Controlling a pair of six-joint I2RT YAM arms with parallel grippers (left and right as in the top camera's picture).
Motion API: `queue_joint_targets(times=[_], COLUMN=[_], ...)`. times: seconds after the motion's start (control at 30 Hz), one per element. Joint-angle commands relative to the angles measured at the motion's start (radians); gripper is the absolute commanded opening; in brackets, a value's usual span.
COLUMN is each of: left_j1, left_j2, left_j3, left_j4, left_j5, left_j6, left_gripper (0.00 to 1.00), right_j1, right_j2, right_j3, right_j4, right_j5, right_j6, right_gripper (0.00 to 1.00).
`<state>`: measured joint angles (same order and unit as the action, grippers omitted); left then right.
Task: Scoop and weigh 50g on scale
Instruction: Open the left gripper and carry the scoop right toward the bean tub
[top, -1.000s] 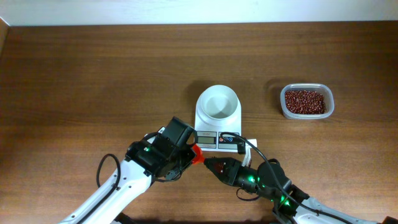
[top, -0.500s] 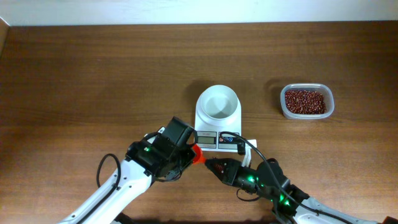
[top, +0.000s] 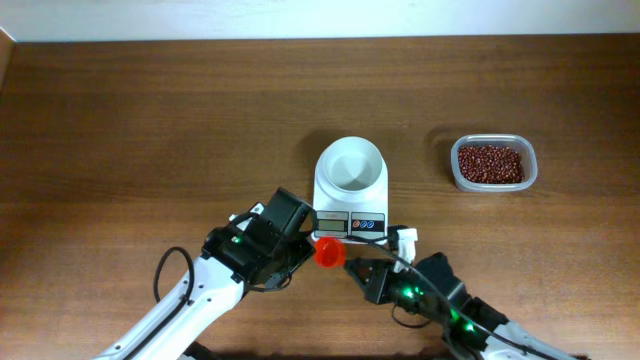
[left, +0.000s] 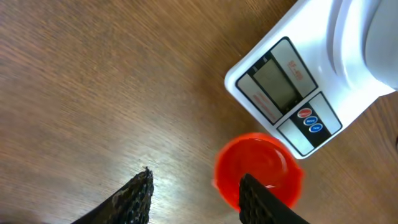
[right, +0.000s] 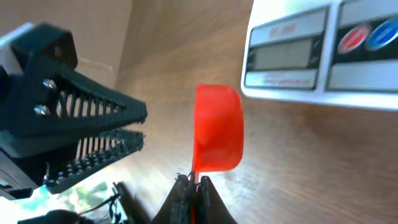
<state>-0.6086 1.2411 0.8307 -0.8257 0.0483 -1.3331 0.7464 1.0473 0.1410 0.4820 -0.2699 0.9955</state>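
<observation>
A dark wooden table (top: 120, 120) fills the view. Near the middle of the table sits a small white digital scale (top: 349, 222), and the round white bowl (top: 350, 165) on top of it is empty. The dark red-brown beans (top: 490, 163) all lie in a clear rectangular plastic tub (top: 453, 170) towards the right edge. The right gripper (right: 194, 186) is clamped on the handle of an empty round red plastic scoop (top: 329, 252) just in front of the scale. The left gripper (left: 196, 180) stands parted beside the scoop, gripping nothing. I'd say scooping hasn't begun: filling, pouring and weighing all remain.
</observation>
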Motion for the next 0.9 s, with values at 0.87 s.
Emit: queue_joint_targets(times=[0.87], left_j1=[-0.004], left_j2=[0.006], left_j3=[0.016], left_j4=[0.051], left_j5=[-0.023], left_j6=[-0.002], left_gripper=[0.5], right_j1=[-0.186], right_j2=[-0.61], right_j3=[0.663], right_j4=[-1.368], right_j5=[0.544], right_j6=[-0.312], right_gripper=[0.04])
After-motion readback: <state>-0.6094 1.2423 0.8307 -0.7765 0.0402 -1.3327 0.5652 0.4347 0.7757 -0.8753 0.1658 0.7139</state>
